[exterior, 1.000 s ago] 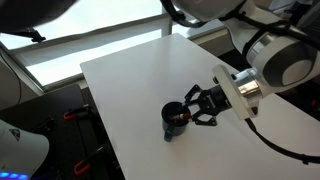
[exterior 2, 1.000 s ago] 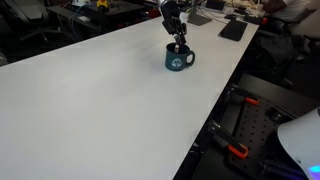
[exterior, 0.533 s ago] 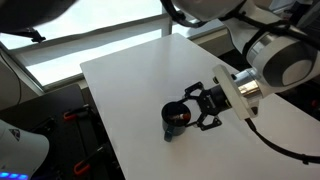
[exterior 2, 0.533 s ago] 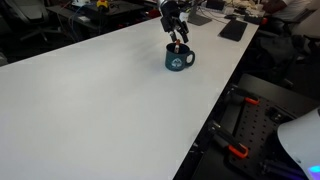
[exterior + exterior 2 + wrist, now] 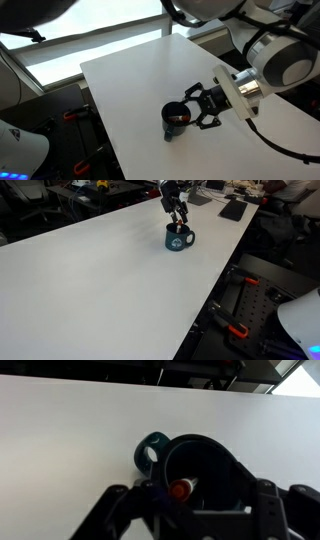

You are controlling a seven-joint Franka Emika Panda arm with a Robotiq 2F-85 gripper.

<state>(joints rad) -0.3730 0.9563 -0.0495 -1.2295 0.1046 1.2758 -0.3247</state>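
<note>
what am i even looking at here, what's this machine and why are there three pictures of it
This is a robot arm with many joints, steered by a person from a distance. At its end is a gripper, a black claw with two fingers that can pinch things.

Two pictures come from cameras standing outside the robot, looking at the same white table from different places. The third comes from a camera on the robot's wrist, looking past the gripper's fingers at what is right in front of them.

One thing stands on the table near the gripper: a dark blue mug. The wrist view looks into it and shows its handle and a small thing with a red cap standing inside; what that is cannot be told.

The gripper is right at the mug's mouth with its fingers spread apart. It holds nothing.
</note>
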